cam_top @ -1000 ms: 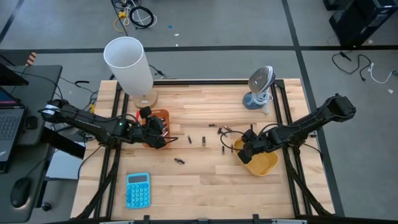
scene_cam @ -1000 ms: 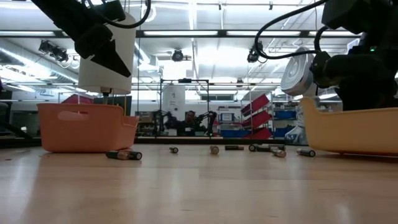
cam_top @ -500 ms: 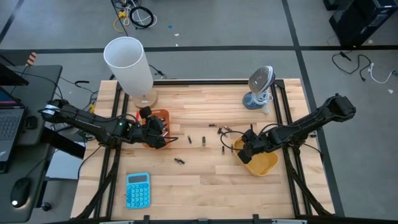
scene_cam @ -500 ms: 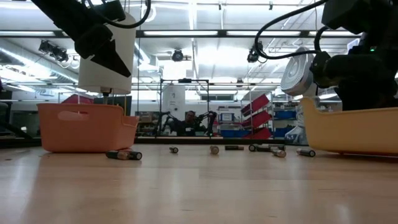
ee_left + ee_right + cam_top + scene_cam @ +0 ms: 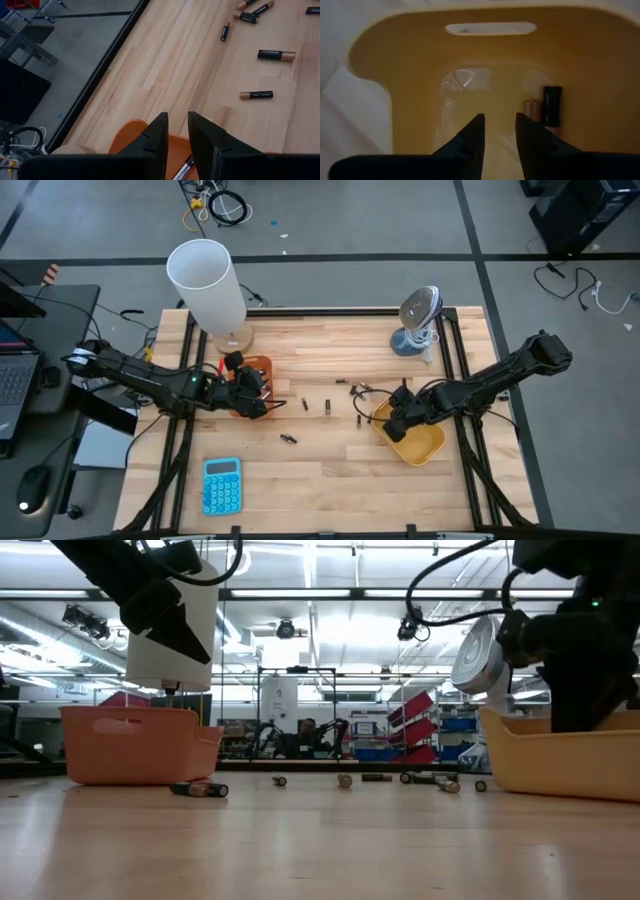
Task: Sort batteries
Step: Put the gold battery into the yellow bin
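1. The yellow tray [image 5: 418, 442] is sitting slightly nearer the surface's middle than a second ago; the right pincer [image 5: 497, 131] is hanging inside it, fingers slightly apart, gripping nothing.
2. The left pincer [image 5: 176, 135] is waiting over the orange tray [image 5: 258, 370], fingers parted a little.
3. About nine loose batteries [image 5: 326, 406] are lying on open surface [image 5: 320, 470] between the trays; two are resting in the yellow tray.

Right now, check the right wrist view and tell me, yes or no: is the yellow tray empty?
No. A dark battery and a copper-toned battery lie side by side inside the yellow tray.
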{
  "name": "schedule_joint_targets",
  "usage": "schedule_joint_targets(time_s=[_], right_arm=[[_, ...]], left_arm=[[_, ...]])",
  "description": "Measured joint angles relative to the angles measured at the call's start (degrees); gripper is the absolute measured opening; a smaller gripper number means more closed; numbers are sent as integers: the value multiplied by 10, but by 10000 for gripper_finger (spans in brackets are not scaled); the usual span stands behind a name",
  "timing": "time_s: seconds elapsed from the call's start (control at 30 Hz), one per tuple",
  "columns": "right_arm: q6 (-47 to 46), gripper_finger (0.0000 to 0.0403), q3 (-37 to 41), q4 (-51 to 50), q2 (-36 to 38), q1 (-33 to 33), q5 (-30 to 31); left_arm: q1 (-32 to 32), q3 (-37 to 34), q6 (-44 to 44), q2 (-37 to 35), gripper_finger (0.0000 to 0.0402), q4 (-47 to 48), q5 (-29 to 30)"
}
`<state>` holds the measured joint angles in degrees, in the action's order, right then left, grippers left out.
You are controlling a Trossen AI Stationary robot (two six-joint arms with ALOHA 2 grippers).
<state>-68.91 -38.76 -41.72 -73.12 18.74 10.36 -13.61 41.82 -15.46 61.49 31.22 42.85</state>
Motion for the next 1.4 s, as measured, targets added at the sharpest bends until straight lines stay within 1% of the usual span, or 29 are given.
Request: schedule_joint_targets(time_s=[0.13,0.33,0.53,0.67,0.77,0.87,1.03,1.13,1.27,1.4], right_arm=[[6,93,-36,-49,0,0,0],[41,91,-122,-136,0,-1,9],[157,88,-191,-133,0,-8,69],[206,87,-216,-121,0,-34,80],[242,87,-223,-114,0,-48,80],[273,87,-223,-111,0,-58,80],[301,86,-223,-111,0,-66,80],[315,85,-223,-99,0,-66,83],[358,85,-223,-53,-7,-66,91],[426,84,-223,19,-27,-78,100]], left_arm=[[0,0,0,0,76,0,0],[0,0,1,0,76,0,0],[0,0,1,0,76,0,0],[0,0,1,0,76,-2,-4],[0,0,9,0,76,-27,-41],[0,0,42,7,76,-87,-90],[0,1,127,45,76,-222,-186],[0,0,178,76,76,-263,-221],[0,0,229,111,76,-264,-262],[0,0,240,129,76,-252,-273]])
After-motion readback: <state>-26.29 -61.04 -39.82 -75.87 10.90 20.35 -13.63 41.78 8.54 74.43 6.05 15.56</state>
